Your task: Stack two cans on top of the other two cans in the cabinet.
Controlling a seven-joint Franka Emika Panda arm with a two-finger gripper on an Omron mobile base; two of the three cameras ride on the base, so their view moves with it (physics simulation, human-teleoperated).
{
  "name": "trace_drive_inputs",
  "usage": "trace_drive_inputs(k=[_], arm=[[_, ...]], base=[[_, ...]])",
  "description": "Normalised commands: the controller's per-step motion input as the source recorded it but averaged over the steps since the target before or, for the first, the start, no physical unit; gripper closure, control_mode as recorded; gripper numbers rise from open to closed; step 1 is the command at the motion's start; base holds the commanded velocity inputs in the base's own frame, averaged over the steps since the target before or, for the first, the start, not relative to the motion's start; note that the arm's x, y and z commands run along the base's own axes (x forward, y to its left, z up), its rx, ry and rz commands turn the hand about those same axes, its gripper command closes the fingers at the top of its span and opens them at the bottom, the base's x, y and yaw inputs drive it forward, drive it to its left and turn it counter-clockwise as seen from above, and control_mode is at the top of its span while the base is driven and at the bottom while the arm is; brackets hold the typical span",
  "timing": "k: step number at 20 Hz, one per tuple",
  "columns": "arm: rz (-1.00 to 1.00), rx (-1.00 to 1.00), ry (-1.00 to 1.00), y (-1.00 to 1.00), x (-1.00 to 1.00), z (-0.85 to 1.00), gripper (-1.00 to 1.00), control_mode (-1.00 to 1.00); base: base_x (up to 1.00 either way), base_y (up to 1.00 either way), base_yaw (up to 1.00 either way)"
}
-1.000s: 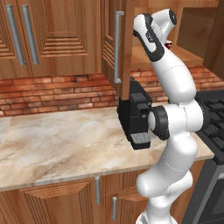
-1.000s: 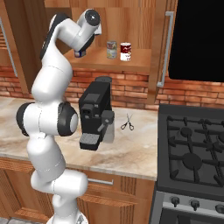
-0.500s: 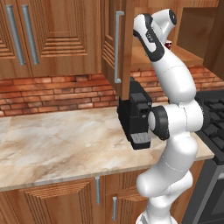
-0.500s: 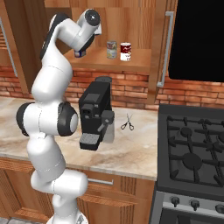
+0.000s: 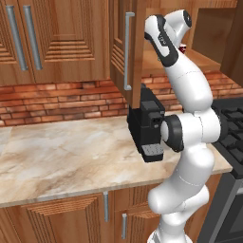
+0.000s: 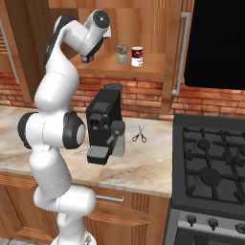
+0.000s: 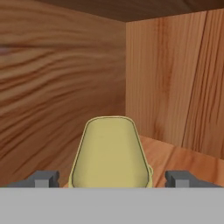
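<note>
I am reaching into the cabinet point(image 6: 143, 72) with my gripper point(image 7: 113, 178) spread wide, fingertips point(image 7: 43, 178) standing clear on either side of a yellow-topped can point(image 7: 110, 151).

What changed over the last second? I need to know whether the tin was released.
The tool was already open: its fingertips still stand clear on either side of the blue tin with a yellow label, so it looks let go inside the reddish-brown wooden cabinet. The white arm, pale green tin, red-topped white tin and black coffee machine stayed put.
</note>
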Motion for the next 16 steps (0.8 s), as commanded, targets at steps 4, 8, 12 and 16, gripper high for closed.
trace_drive_inputs(k=[4, 8, 12, 16], arm=[[0.0, 0.0, 0.0, 0.0, 0.0, 0.0, -1.0, -1.0], [0.0, 0.0, 0.0, 0.0, 0.0, 0.0, -1.0, -1.0], [0.0, 0.0, 0.0, 0.0, 0.0, 0.0, -1.0, -1.0], [0.0, 0.0, 0.0, 0.0, -0.02, 0.0, -1.0, -1.0]], base=[[0.0, 0.0, 0.0], [0.0, 0.0, 0.0], [0.0, 0.0, 0.0], [0.0, 0.0, 0.0]])
